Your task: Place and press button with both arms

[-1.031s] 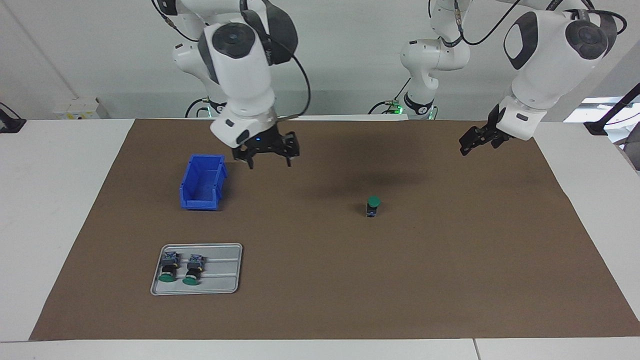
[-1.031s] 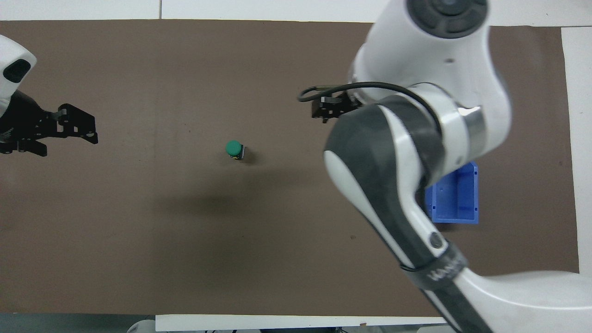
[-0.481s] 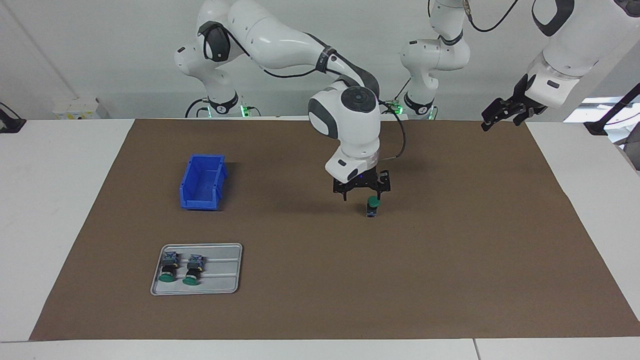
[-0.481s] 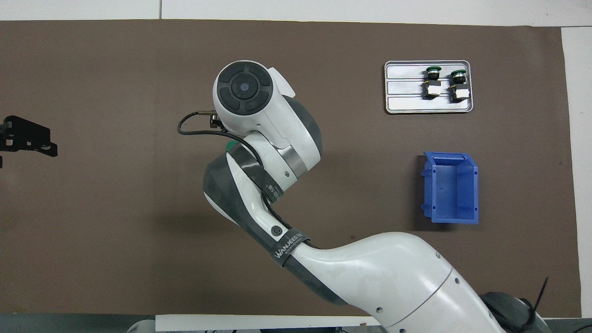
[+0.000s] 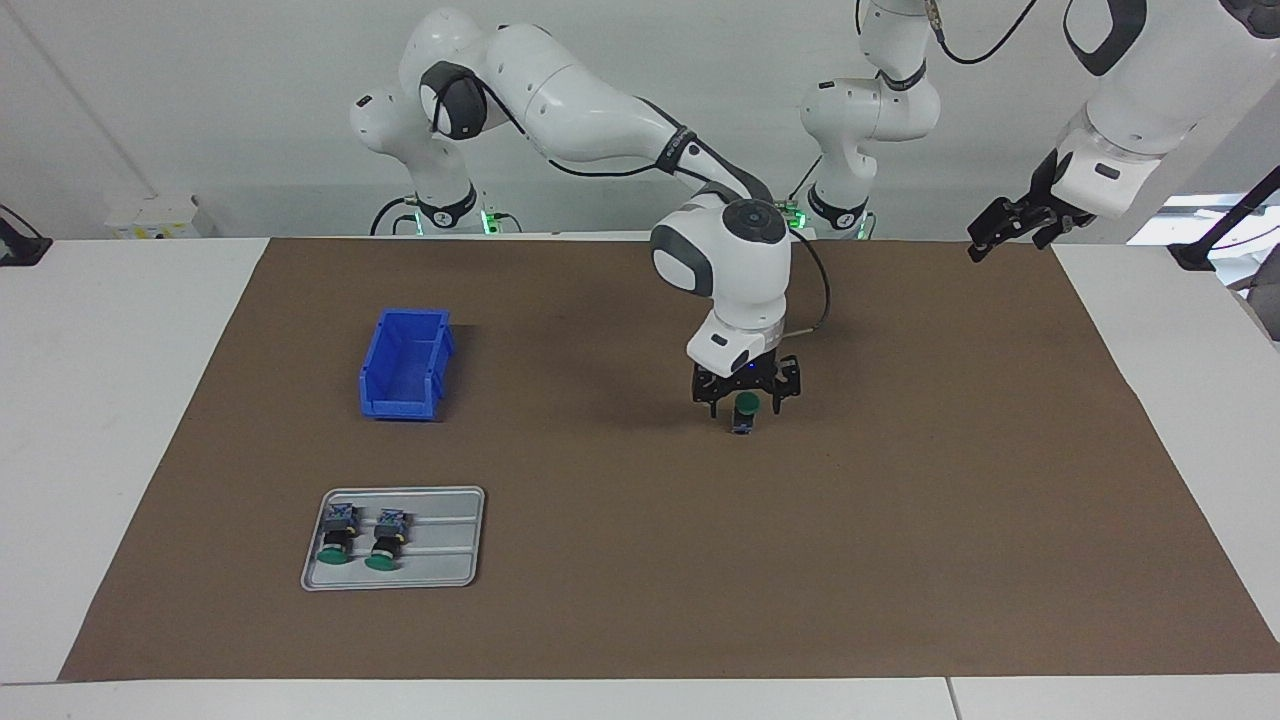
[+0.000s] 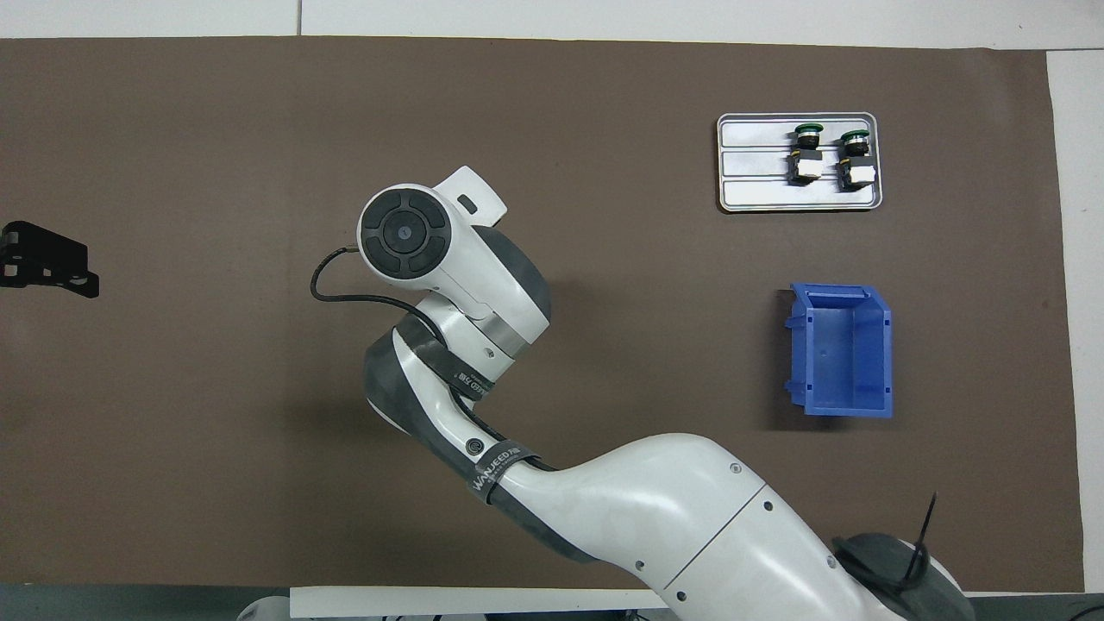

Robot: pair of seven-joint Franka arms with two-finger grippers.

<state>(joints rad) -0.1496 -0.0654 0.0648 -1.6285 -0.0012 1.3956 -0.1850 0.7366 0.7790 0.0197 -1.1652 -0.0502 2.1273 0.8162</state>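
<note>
1. Right gripper [image 5: 746,403]: it stands directly over the button [image 5: 745,412], pointing straight down. Its jaws are spread, one on each side of the green cap, and hold nothing. Whether the jaws touch the cap cannot be told.
2. Button: it stands upright on the brown mat [image 5: 640,560], green cap uppermost, dark body and terminal block below. In the overhead view it is hidden under the right arm's wrist [image 6: 414,237].
3. Right arm [image 5: 590,100]: it comes from its base at the worktop edge nearest the robots and bends down over the button. In the overhead view its forearm [image 6: 673,509] crosses the mat from the bottom edge.
4. Left gripper [image 5: 1010,222]: it hangs in the air well apart from the button, over the middle of the mat's edge at the left arm's end of the worktop. It holds nothing; its jaws stand wide open. In the overhead view only its black tip [image 6: 45,261] shows. The left arm waits.
5. Blue bin [image 5: 405,364]: an open box on the mat, well apart from the button toward the right arm's end of the worktop, and nothing can be seen in it.
6. Grey tray [image 5: 440,560]: it lies on the mat, farther from the robots than the button and toward the right arm's end of the worktop. Two spare buttons [image 5: 338,533] lie on their sides in it, side by side.
7. Worktop [image 5: 100,400]: white, showing around the mat.
</note>
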